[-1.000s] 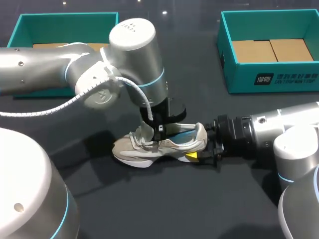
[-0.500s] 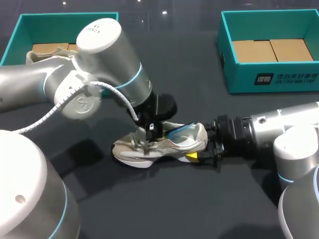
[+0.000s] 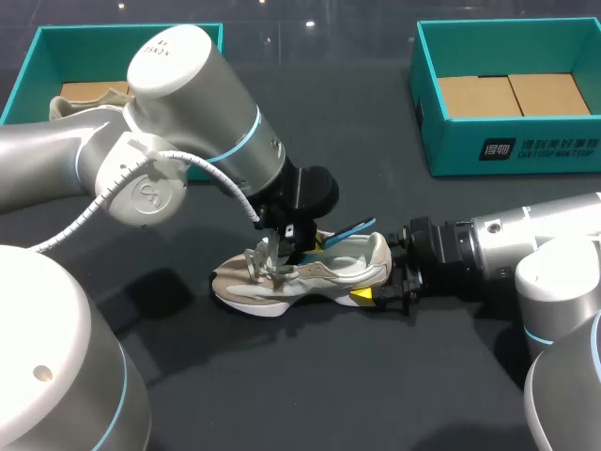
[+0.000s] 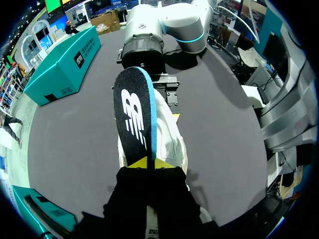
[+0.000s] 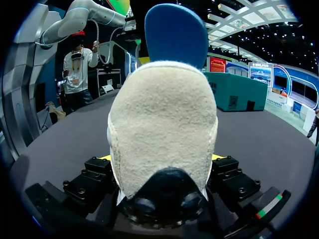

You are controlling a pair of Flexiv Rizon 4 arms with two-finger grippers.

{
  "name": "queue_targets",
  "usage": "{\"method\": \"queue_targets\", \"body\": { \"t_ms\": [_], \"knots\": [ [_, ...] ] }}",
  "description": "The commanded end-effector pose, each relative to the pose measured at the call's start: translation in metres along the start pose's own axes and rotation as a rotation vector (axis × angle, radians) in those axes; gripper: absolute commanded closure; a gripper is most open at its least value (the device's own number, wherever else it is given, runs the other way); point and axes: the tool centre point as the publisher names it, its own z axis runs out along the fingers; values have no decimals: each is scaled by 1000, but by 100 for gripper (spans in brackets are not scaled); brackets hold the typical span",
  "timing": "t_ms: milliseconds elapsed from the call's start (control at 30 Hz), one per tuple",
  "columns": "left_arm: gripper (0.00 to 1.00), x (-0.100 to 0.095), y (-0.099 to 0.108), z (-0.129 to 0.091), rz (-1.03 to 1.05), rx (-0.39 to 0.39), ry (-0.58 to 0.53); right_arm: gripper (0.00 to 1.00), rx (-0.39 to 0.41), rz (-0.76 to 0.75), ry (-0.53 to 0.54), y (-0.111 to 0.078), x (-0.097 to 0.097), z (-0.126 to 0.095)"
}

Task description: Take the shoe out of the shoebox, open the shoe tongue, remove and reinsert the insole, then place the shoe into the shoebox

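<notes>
Evidently the insole-removal step is in hand. The beige sneaker (image 3: 310, 274) lies on its sole at the middle of the head view, on the dark table (image 3: 282, 395). It is well apart from the teal right shoebox (image 3: 507, 150) at upper right and the teal left shoebox (image 3: 28, 56) at upper left.

The right gripper (image 3: 385, 293) is clamped on the sneaker's heel from both sides, bracing it. The left gripper (image 4: 149, 163) is clenched on the black, blue-edged insole (image 4: 134, 114) at the end nearest the laces. The insole slants up out of the opening, its far end above the heel collar.

Next, I judge, the insole wants lifting clear along its own length with the heel held firm, then feeding back in.
</notes>
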Motion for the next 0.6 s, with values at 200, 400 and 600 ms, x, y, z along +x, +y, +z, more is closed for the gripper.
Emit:
{"method": "queue_targets", "body": {
  "t_ms": [200,400,600],
  "knots": [
    [100,-25,-22,7,26,-13,27,100,4,0,-1,1,1,0],
    [100,-29,-30,13,41,1,66,100,4,0,-1,1,1,0],
    [78,-20,-36,12,71,9,66,100,4,0,-1,1,1,0]
  ]
}}
